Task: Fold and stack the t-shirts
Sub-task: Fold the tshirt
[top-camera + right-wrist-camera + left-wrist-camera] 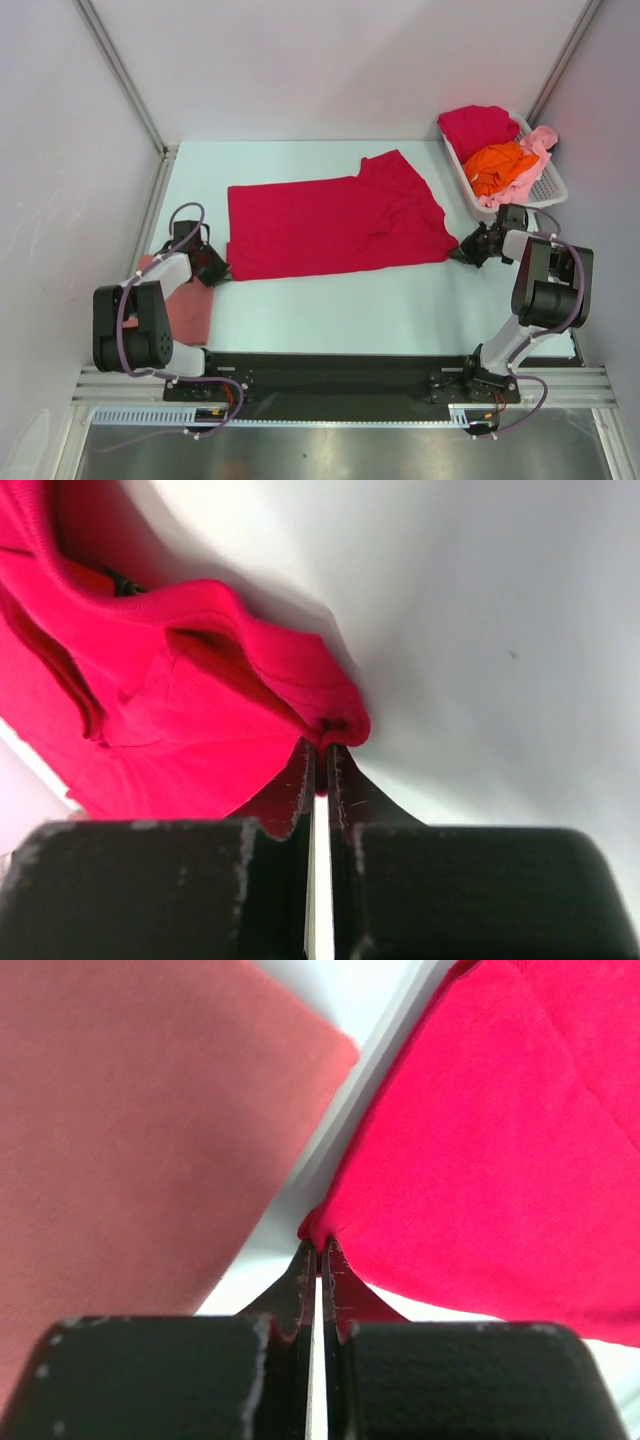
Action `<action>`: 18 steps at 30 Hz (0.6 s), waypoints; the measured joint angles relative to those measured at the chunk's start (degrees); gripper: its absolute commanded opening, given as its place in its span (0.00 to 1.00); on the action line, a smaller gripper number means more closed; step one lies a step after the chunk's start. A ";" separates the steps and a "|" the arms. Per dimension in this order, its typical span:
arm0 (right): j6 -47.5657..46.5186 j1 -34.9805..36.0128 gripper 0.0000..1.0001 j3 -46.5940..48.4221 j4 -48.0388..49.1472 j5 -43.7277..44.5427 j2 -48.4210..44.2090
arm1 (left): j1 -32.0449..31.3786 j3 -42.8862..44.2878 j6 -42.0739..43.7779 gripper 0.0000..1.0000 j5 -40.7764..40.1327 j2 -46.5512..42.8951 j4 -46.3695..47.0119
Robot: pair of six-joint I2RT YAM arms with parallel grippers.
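Note:
A crimson red t-shirt (335,225) lies spread across the middle of the table, partly folded. My left gripper (222,270) is shut on its near left corner (322,1224). At the shirt's right edge my right gripper (462,252) is shut on a pinch of the cloth (340,725). A dusty salmon pink t-shirt (185,305) lies folded flat at the near left, beside and under the left arm, and fills the left of the left wrist view (130,1130). A white slotted basket (548,187) at the far right holds a crimson red t-shirt (477,126), an orange one (500,163) and a light pink one (541,143).
White walls with metal posts close in the table at the left, back and right. A black rail (340,378) with both arm bases runs along the near edge.

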 measured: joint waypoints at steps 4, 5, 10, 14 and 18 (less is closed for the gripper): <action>-0.37 0.37 0.00 1.29 -5.25 4.22 -1.14 | 0.00 -2.05 -0.24 0.00 -1.05 -2.71 -0.39; -0.42 0.37 0.00 1.31 -6.99 5.53 -1.79 | 0.00 -2.95 -0.61 0.00 -1.20 -3.82 -0.39; -0.35 0.35 0.00 -1.16 -13.00 10.73 -6.56 | 0.00 -7.56 -2.64 0.00 -2.10 -10.58 -2.89; 0.13 -0.13 0.00 -4.13 -18.97 15.47 -11.69 | -0.04 -9.73 -4.76 0.00 -3.39 -16.24 -7.41; 1.22 -1.66 0.00 -6.19 -24.72 20.59 -16.50 | -0.28 -10.16 -7.37 0.00 -4.35 -22.40 -12.00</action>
